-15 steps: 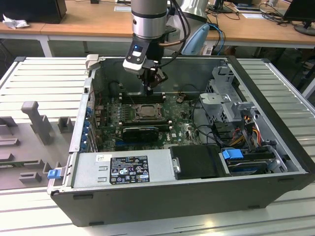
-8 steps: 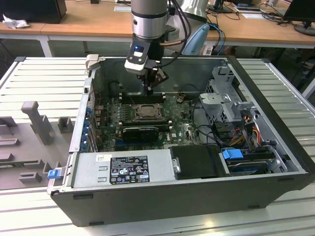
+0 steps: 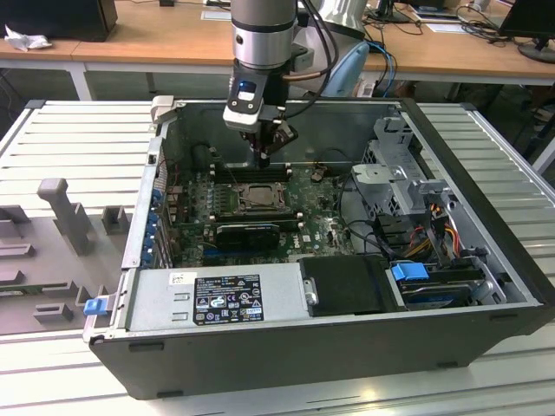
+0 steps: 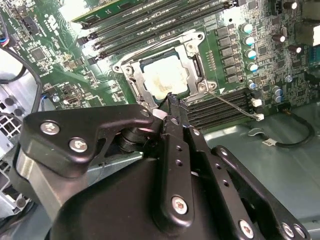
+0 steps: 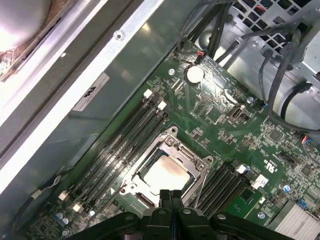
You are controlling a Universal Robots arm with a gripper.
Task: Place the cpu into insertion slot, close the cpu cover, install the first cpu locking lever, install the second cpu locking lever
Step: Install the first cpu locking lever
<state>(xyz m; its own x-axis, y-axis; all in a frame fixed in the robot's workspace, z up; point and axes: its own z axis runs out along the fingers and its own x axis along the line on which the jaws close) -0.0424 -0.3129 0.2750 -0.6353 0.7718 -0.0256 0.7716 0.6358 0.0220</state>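
Observation:
The cpu (image 4: 162,80) (image 5: 167,174), a pale square chip, lies in the insertion slot (image 3: 251,196) on the green board. The silver cpu cover (image 4: 160,50) (image 5: 192,152) lies flat around it, framing the chip in its window. A thin metal locking lever (image 4: 232,103) runs out from one socket corner, along the memory slots. My gripper (image 3: 263,159) (image 4: 172,100) (image 5: 171,194) hangs just above the socket's edge. Its fingertips are pressed together with nothing between them.
Long black memory slots (image 5: 132,132) flank the socket on both sides. A black card (image 3: 247,234) and the power supply (image 3: 217,299) lie toward the front of the open case. Drive bays and cables (image 3: 416,208) fill the exterior view's right. Case walls enclose the board.

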